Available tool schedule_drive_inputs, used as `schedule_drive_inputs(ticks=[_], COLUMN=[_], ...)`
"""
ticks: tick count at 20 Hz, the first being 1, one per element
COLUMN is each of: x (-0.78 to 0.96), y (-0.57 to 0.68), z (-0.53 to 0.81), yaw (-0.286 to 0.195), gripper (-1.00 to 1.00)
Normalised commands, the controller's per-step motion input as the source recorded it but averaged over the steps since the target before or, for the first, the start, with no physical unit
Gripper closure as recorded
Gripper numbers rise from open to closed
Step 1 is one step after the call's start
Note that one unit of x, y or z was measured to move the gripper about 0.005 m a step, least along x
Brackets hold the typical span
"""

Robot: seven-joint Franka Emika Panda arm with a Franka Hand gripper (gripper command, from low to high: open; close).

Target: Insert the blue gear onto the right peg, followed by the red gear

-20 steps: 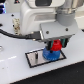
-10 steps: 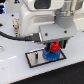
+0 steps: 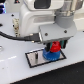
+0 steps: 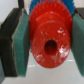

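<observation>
My gripper [image 3: 55, 47] is shut on the red gear [image 3: 55, 47], holding it by its toothed rim just above the blue gear [image 3: 51, 54]. The blue gear lies flat at the exterior view's right end of the grey plate [image 3: 34, 60]. In the wrist view the red gear [image 4: 49, 41] fills the middle, its centre hole facing the camera, squeezed between the teal pads [image 4: 20, 47] on either side. A strip of the blue gear [image 4: 45, 5] shows behind it. The right peg is hidden under the gears.
A thin dark pin [image 3: 36, 57] stands on the plate's other end. The black-rimmed plate rests on a white table [image 3: 15, 72]. A black cable [image 3: 12, 36] runs along the arm's white body [image 3: 30, 20].
The gripper has sunk slightly with the red gear, closing in on the blue gear. The plate and the blue gear have stayed put.
</observation>
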Motion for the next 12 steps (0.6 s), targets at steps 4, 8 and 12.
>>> schedule_drive_inputs(ticks=[4,8,12], x=[0.12,0.09,0.04], y=[-0.11,-0.11,-0.08], z=[0.05,-0.11,-0.19], yaw=[0.0,0.0,0.0], gripper=[1.0,1.0,1.0])
